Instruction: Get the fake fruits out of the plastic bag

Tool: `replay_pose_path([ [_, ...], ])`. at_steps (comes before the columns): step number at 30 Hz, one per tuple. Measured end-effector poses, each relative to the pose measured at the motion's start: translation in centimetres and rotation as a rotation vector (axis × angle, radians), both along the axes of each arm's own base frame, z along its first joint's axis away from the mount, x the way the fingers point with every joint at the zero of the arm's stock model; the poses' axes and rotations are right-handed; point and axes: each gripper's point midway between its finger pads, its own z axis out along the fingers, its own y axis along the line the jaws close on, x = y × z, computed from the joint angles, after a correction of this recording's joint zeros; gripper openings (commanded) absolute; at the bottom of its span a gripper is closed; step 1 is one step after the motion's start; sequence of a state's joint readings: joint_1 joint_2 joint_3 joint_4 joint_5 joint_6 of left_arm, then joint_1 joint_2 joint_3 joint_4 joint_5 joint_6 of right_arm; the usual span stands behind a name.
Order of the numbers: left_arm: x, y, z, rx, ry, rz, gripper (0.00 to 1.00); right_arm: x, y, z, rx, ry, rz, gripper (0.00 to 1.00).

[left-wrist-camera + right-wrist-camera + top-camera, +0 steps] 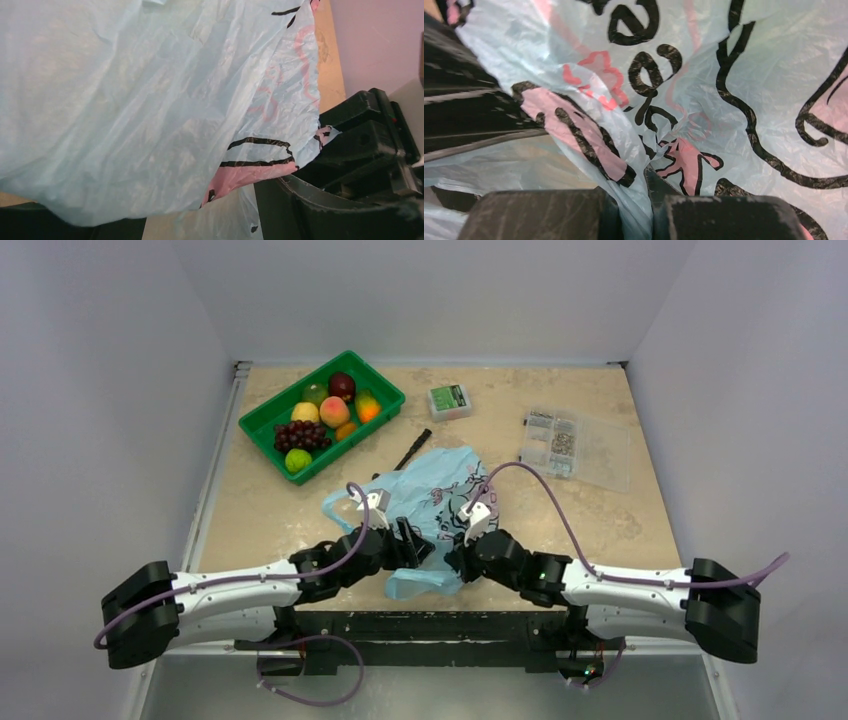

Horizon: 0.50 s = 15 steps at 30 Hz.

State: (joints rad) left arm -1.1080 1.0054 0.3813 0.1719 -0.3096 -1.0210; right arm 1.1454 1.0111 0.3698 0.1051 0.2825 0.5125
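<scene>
Here the plastic bag (440,490) lies crumpled at the centre of the frame, its near edge running down between the two arms. The right pincer (644,200) is pressed together on a fold of the bag's film. The left pincer (415,543) stands spread, with film draped across it. The fake fruits (334,411) sit in the green tray (393,400) at upper left, well apart from the bag. Bare tabletop (260,510) lies open left and right of the bag. A black stick (412,450) lies just beside the bag's far edge, and a clear box (575,447) sits at upper right.
</scene>
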Motion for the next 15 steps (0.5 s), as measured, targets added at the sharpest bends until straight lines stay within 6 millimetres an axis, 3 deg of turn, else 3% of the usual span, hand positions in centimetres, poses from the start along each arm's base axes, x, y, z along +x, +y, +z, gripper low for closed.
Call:
replay_pose_path([
  [7, 0.6, 0.3, -1.8, 0.077, 0.03, 0.019, 0.66, -0.7, 1.1, 0.2, 0.006, -0.01, 0.091, 0.0],
  [15, 3.2, -0.5, -1.1, 0.119, 0.01, 0.045, 0.45, -1.6, 0.9, 2.4, 0.145, 0.021, 0.067, 0.0],
])
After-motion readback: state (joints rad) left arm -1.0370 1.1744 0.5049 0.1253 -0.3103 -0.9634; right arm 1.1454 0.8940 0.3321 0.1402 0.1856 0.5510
